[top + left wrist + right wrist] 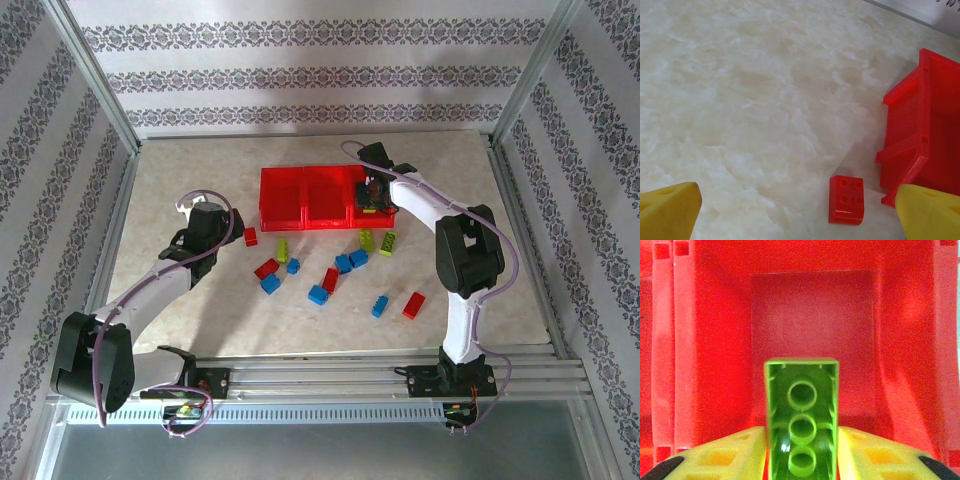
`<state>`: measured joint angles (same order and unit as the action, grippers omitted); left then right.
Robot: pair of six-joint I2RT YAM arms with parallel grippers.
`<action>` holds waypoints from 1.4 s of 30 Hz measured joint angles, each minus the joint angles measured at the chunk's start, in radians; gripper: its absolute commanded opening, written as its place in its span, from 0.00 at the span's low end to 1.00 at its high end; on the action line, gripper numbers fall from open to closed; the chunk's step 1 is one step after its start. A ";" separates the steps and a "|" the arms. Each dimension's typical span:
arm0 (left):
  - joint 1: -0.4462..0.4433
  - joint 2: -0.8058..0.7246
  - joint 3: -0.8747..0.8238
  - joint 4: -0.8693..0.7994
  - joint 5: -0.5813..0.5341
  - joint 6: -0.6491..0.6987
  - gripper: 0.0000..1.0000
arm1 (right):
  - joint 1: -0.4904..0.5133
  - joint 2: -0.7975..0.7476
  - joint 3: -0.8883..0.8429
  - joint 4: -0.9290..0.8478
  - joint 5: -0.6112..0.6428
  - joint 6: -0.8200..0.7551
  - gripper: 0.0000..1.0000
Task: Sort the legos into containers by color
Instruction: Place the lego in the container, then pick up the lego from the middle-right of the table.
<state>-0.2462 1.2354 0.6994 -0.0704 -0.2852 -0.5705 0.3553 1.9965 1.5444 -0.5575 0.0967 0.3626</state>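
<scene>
The containers are three joined red bins at the table's middle back. My right gripper hangs over the right bin, opening around a yellow-green lego whose hollow underside faces the wrist camera; the yellow fingers flank it on both sides. My left gripper stands open over the table, left of the bins. A small red lego lies on the table beyond its wide-apart fingertips, close to the left bin's corner. Several red, blue and yellow-green legos lie loose in front of the bins.
Metal frame posts and patterned walls enclose the marble table. A rail runs along the near edge between the arm bases. Loose bricks reach as far right as a red one and a blue one.
</scene>
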 measured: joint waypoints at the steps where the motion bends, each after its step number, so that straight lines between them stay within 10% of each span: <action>1: 0.000 0.000 0.000 0.000 0.000 0.000 1.00 | 0.000 0.000 0.000 0.000 0.000 0.000 0.44; 42: 0.026 0.023 0.000 -0.007 0.053 -0.034 1.00 | -0.079 -0.394 -0.488 0.054 -0.031 0.235 0.57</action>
<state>-0.2203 1.2579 0.6994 -0.0772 -0.2317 -0.6048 0.2764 1.6020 1.0561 -0.5037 0.0662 0.5972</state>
